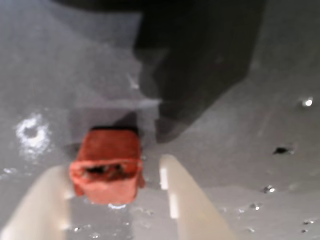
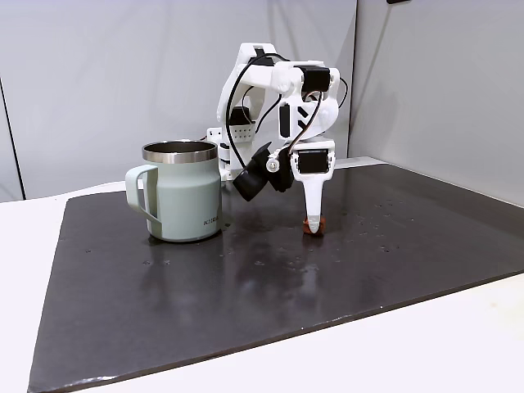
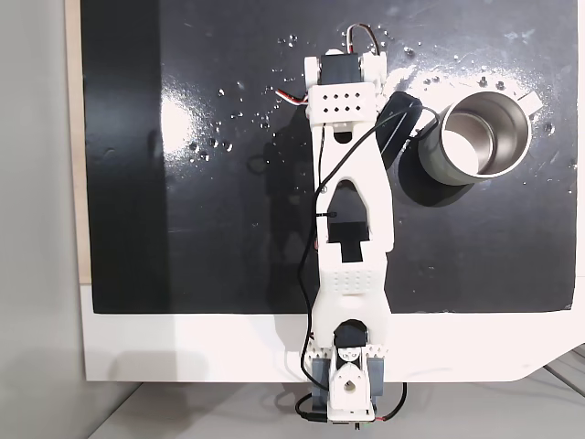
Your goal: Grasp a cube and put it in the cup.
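Wrist view shows the cube (image 1: 107,166) resting on the dark surface (image 1: 240,165) between the jaws, which stand apart, one pale finger (image 1: 42,205) touching or nearly touching it and the other just beside it. The gripper (image 2: 314,223) points straight down over it. The cup (image 2: 181,191) stands upright, well apart to the left in that fixed view, with nothing between them.

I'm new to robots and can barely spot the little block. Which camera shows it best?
The wrist view: the cube looms large between the pale fingers. In a fixed view from the side it is a tiny speck under the gripper on the table.
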{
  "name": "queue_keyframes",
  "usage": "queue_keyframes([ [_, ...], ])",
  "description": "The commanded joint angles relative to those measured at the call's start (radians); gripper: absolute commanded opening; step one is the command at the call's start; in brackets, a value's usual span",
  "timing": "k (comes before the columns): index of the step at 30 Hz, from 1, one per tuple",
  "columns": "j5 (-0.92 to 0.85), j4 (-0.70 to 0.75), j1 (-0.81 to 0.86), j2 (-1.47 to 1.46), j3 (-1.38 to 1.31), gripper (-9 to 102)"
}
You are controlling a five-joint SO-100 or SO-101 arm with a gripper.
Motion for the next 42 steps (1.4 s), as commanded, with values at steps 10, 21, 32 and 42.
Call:
queue_keyframes([
  [10, -0.002, 0.009, 0.011, 0.008, -0.006, 4],
  [21, 0.008, 0.115, -0.028, 0.094, -0.201, 4],
  [32, 0.005, 0.109, -0.067, 0.313, -0.172, 4],
  [42, 0.003, 0.103, -0.081, 0.506, -0.12, 3],
])
